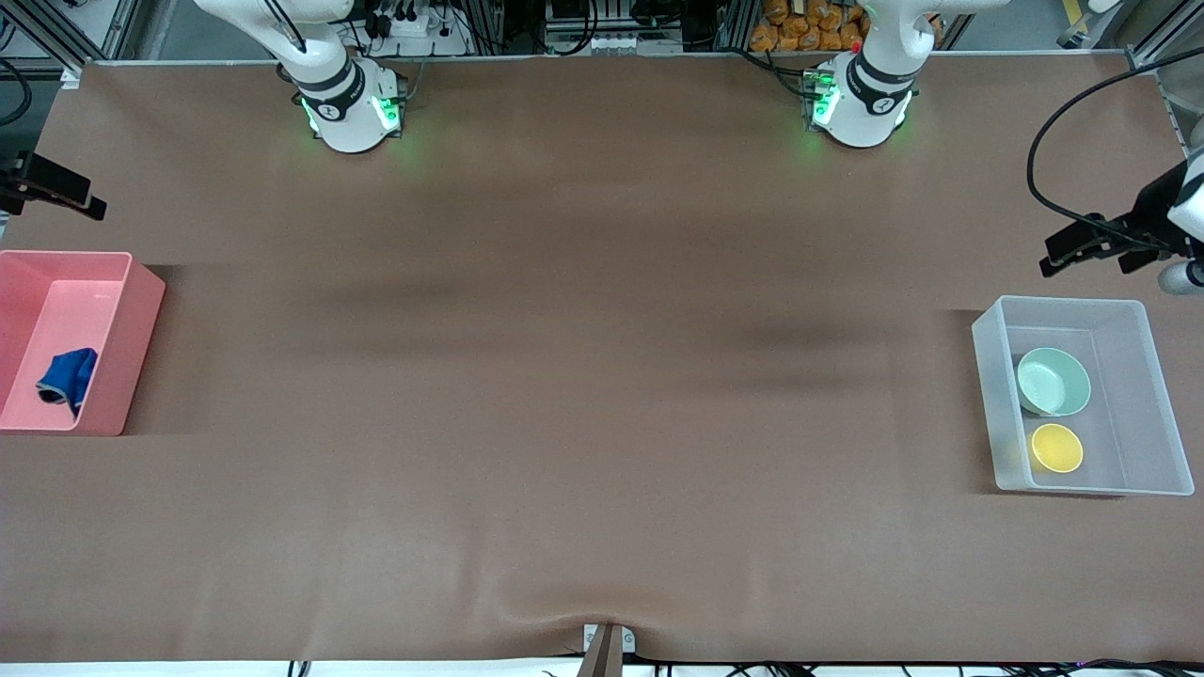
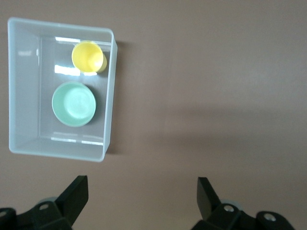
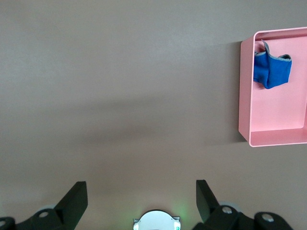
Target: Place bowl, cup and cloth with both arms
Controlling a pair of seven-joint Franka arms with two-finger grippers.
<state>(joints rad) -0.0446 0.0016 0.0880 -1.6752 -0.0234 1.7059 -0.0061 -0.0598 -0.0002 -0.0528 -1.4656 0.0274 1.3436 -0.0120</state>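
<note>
The mint-green bowl (image 1: 1053,381) and the yellow cup (image 1: 1056,448) sit inside a clear plastic bin (image 1: 1068,301) at the left arm's end of the table, the cup nearer the front camera. The left wrist view shows the bowl (image 2: 74,104), cup (image 2: 88,56) and bin (image 2: 29,96). The blue cloth (image 1: 68,376) lies crumpled in a pink bin (image 1: 136,348) at the right arm's end, and the right wrist view shows both cloth (image 3: 272,71) and bin (image 3: 276,115). My left gripper (image 1: 1058,252) (image 2: 142,189) is open and empty over bare table beside the clear bin. My right gripper (image 1: 92,202) (image 3: 141,189) is open and empty over bare table beside the pink bin.
The brown table mat (image 1: 602,376) spans the whole middle between the two bins. The right arm's base (image 1: 353,108) and the left arm's base (image 1: 861,103) stand along the back edge. A small clamp (image 1: 607,649) sits at the front edge.
</note>
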